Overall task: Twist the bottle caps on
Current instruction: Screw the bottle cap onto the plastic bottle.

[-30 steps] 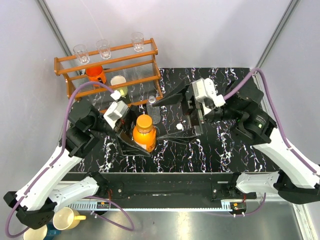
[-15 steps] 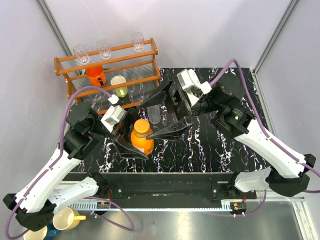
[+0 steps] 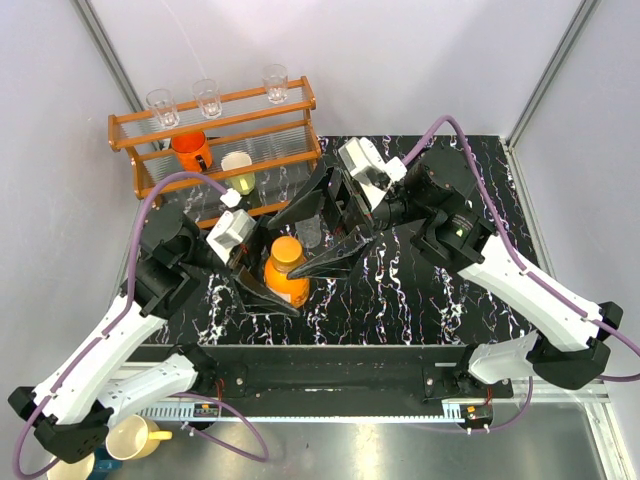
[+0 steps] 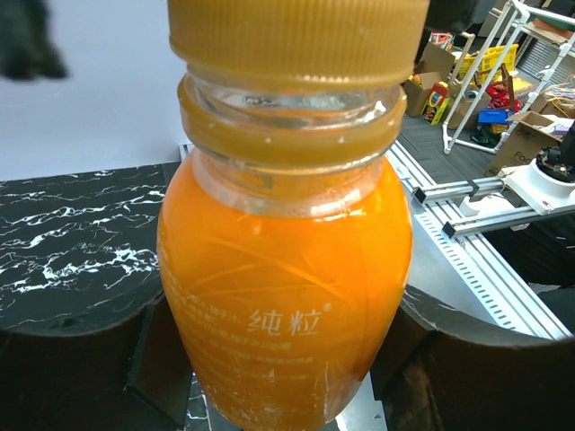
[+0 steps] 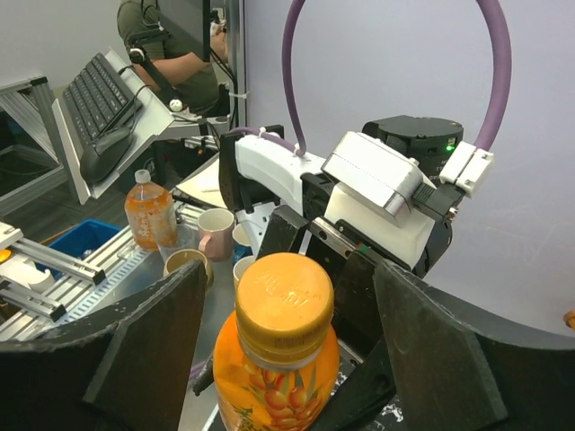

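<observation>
The left claw (image 4: 278, 359) is clamped on the lower body of the orange bottle (image 4: 283, 269), holding it upright over the near-left part of the table (image 3: 420, 300), in front of the rack (image 3: 215, 135). The orange cap (image 5: 283, 292) sits on the neck, but the left wrist view shows bare thread between its rim and the collar, so it looks only loosely started. The right claw (image 5: 287, 269) is open, one finger on each side of the cap and neither touching it. The work ahead seems to be pinching the cap and turning it down. The bottle is smooth and round, so if the left grip is too light it may spin with the cap and nothing tightens. If the right fingers close off centre or too high, they could tip or pop a cap that has barely caught. A tilted cap, once twisted, could cross-thread and jam while looking done. The clear bottle (image 3: 311, 235) stands on the table behind the orange one, far below the right claw's fingers, and a wrist turn would pass well above it. I cannot find the clear bottle's own cap in these views; it may lie under the right arm.
</observation>
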Tool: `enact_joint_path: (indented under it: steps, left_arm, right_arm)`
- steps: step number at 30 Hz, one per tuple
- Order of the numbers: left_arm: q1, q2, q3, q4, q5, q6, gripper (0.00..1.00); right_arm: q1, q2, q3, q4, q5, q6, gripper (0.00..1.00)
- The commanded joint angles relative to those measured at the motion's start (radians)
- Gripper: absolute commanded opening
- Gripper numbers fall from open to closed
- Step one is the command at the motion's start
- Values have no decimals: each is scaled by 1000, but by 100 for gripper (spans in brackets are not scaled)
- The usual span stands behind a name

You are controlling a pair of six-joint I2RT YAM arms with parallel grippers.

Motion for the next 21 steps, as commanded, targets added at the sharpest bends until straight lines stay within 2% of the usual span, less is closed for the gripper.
enact_joint_path:
  steps: [1,10,14,15,21]
  left_arm:
    - [8,-3,1,83,-8,-3,3]
    - [13,-3,1,98,-9,-15,3]
    - [16,-6,-2,100,-12,-18,3]
    - [16,-8,-3,109,-14,-23,3]
    - [20,-12,-14,132,-19,-49,3]
  right_arm:
    - [6,-21,-4,63,-31,38,81]
    - [6,-3,-4,69,-46,61,73]
    - [4,-3,-8,80,-49,64,64]
    - [4,-2,-10,86,-52,65,57]
    - [4,8,-16,118,-59,93,50]
